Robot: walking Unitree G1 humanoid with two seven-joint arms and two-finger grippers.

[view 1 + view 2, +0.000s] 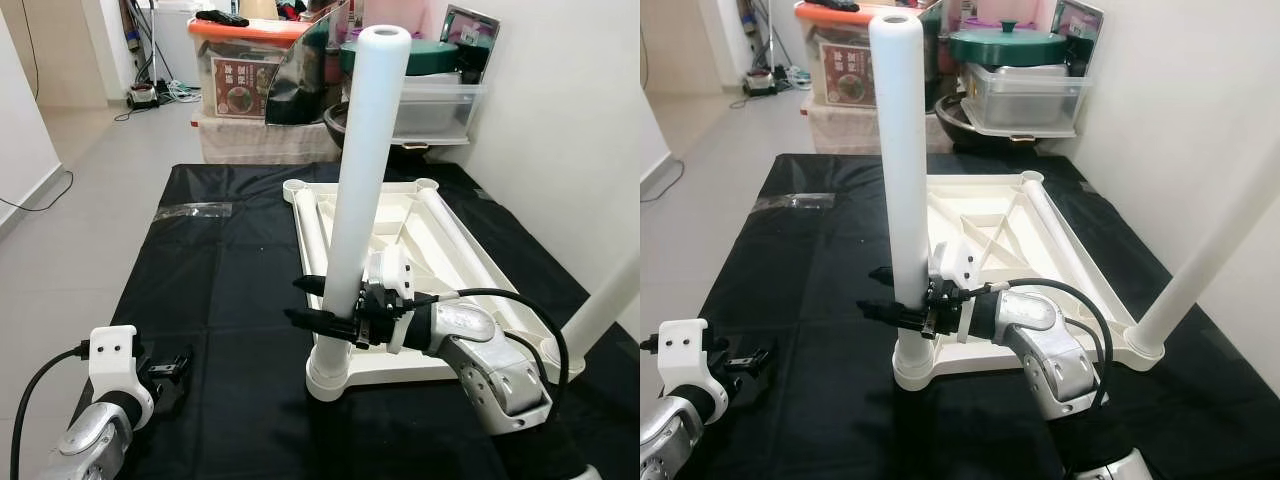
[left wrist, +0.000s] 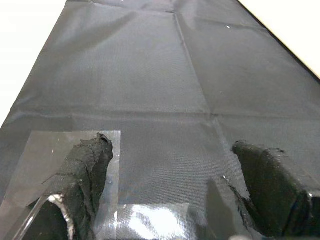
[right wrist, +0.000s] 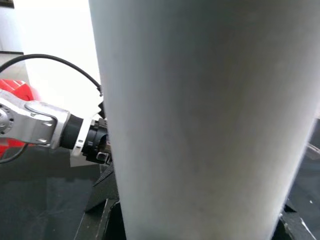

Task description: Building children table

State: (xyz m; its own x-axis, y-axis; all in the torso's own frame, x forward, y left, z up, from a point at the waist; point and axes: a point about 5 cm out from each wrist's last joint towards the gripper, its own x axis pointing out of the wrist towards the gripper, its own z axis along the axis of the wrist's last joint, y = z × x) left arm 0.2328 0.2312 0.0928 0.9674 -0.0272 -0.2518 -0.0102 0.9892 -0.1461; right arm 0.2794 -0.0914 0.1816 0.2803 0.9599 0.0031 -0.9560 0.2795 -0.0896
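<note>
On black cloth (image 1: 220, 290), tabletop (image 1: 455, 250) lies upside down; white leg (image 1: 360, 180) upright in near-left corner socket. Right gripper (image 1: 318, 305) clamps leg low, from 3 o'clock. Second leg (image 1: 1210, 250) at 4 o'clock, top cut off. Left gripper (image 2: 170, 190) open over cloth and clear tape (image 2: 60, 150), at 8 o'clock.

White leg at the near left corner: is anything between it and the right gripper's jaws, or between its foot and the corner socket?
Nothing visible. The right gripper has its jaws around the upright white leg low down, and the leg's foot already sits in the corner socket of the upturned tabletop.
</note>
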